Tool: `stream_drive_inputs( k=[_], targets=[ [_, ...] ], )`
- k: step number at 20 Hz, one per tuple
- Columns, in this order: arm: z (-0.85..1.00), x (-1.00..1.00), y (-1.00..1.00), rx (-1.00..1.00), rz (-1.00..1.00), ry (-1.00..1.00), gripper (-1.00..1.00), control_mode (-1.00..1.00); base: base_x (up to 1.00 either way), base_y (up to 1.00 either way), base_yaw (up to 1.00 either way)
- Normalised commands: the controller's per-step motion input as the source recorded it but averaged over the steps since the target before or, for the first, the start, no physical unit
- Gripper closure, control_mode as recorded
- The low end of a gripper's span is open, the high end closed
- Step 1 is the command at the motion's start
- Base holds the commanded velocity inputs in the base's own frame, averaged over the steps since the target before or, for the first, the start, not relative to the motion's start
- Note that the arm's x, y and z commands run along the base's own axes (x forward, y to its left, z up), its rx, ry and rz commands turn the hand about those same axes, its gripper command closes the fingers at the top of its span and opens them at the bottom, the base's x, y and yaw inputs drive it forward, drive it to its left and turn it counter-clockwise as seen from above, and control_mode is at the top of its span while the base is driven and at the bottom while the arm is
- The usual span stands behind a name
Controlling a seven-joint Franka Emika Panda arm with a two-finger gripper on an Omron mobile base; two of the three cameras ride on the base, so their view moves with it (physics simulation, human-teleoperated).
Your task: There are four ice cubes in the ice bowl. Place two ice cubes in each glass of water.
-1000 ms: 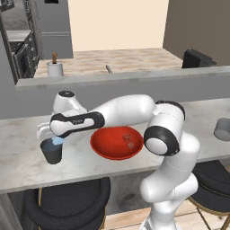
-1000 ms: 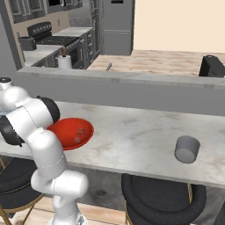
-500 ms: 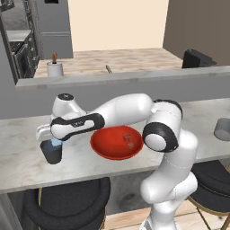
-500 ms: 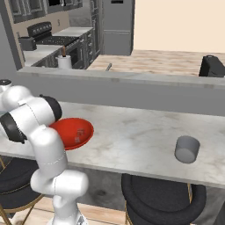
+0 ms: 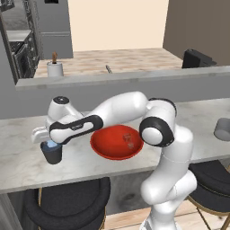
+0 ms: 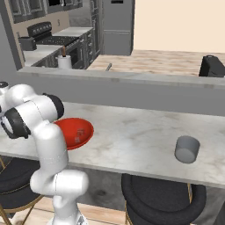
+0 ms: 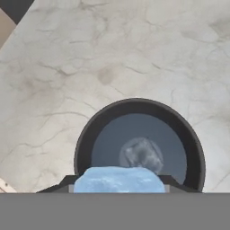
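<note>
My gripper [image 5: 51, 143] hangs just over the dark grey glass of water [image 5: 53, 155] at the left of the marble counter, shut on a pale blue ice cube [image 5: 53, 144]. From the hand camera the held ice cube [image 7: 118, 179] sits between the finger tips, directly above the glass [image 7: 90, 130]. Another ice cube [image 7: 141, 155] lies in its water. The red ice bowl [image 5: 104, 149] stands right of the glass with two ice cubes [image 5: 129, 141] inside; the bowl [image 6: 66, 128] also shows beside the arm. The lighter grey glass [image 5: 222, 129] stands far right [image 6: 187, 149].
A raised grey ledge [image 5: 134, 76] runs behind the counter. Beyond it stand a white cylinder with a brown top [image 5: 55, 68] and a dark appliance [image 5: 197, 58]. Black stools [image 6: 158, 197] sit under the counter's front edge.
The hand has sunk slightly toward the dark glass, still holding the cube. Nothing else has moved.
</note>
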Motion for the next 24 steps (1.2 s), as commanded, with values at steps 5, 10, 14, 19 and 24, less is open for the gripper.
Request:
stream_drive_inputs(
  k=[5, 10, 14, 19, 24],
  targets=[
    [-0.03, 0.03, -0.03, 0.01, 0.00, -0.05, 1.00, -1.00, 0.00, 0.00, 0.00],
    [0.00, 0.00, -0.26, 0.03, 0.00, -0.05, -1.00, -1.00, 0.00, 0.00, 0.00],
    [-0.04, 0.00, -0.28, 0.04, 0.00, -0.03, -1.00, -1.00, 0.00, 0.00, 0.00],
    [-0.11, 0.09, -0.06, 0.01, 0.00, -0.03, -1.00, -1.00, 0.00, 0.00, 0.00],
    [0.02, 0.08, 0.00, 0.02, 0.00, -0.01, -1.00, -1.00, 0.00, 0.00, 0.00]
  ],
)
